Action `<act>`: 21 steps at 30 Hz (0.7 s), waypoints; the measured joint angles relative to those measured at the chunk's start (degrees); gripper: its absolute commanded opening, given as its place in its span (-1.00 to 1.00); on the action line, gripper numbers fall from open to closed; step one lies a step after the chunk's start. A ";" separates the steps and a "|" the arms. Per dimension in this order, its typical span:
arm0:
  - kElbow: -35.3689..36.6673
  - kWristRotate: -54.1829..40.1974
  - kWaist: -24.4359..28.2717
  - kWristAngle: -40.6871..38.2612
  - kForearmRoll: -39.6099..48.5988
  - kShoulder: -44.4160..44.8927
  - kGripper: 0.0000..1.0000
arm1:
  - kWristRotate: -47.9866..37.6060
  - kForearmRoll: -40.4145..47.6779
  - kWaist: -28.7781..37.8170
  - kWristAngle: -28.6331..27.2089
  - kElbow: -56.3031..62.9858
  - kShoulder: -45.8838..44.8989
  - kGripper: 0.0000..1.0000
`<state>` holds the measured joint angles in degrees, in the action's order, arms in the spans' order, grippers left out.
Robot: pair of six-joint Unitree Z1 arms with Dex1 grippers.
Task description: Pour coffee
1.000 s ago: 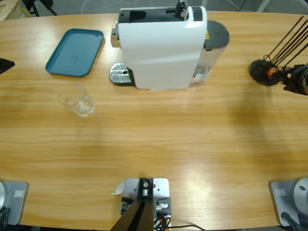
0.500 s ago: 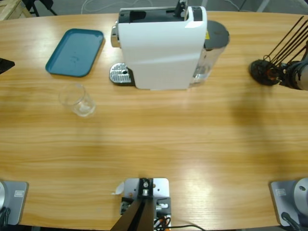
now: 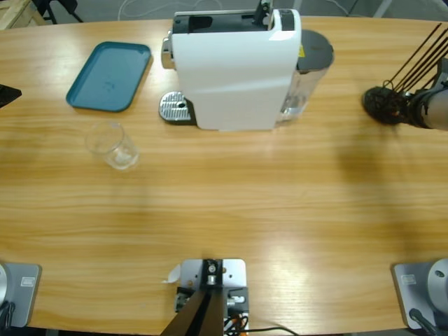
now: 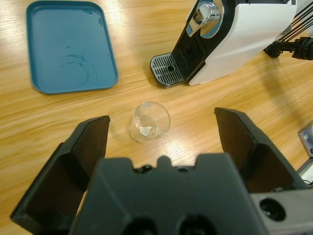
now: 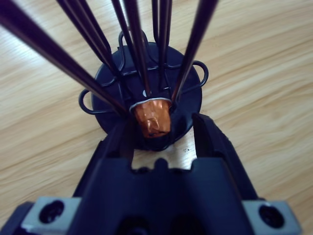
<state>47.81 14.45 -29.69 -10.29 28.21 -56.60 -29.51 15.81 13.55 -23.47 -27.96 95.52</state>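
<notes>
right gripper (image 5: 159, 128), now nearer the black wire rack (image 5: 146, 93), jaws apart around an orange capsule (image 5: 152, 117); left gripper (image 4: 164, 142) spread wide above the glass (image 4: 150, 121) near the coffee machine (image 3: 234, 66).

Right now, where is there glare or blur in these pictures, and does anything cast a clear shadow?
High view: pale glare on the table low near the middle, and a soft shadow right of the coffee machine. Left wrist view: a bright glint on the wood by the glass; the end effector is in shade. Right wrist view: the rack's rods blur near the lens, the capsule is sharper.
</notes>
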 measured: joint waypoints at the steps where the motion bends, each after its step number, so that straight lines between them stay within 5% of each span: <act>1: 0.00 0.00 0.00 0.00 0.00 0.00 0.86 | 0.16 0.25 -0.16 0.00 0.00 0.26 -0.02; 8: 0.00 -0.01 0.00 0.00 0.00 -0.01 0.85 | 1.35 0.56 -0.43 0.01 0.00 0.77 -0.07; 15: 0.00 -0.01 0.00 0.00 0.00 -0.02 0.86 | 3.45 0.76 -0.43 0.01 0.00 1.17 -0.94; 21: -0.10 -0.01 -0.26 0.00 0.00 -0.02 0.86 | 4.54 1.33 -0.43 0.10 -0.08 1.46 -1.00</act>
<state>47.71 14.45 -29.94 -10.29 28.21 -56.62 -24.97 17.14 13.13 -23.36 -28.04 96.97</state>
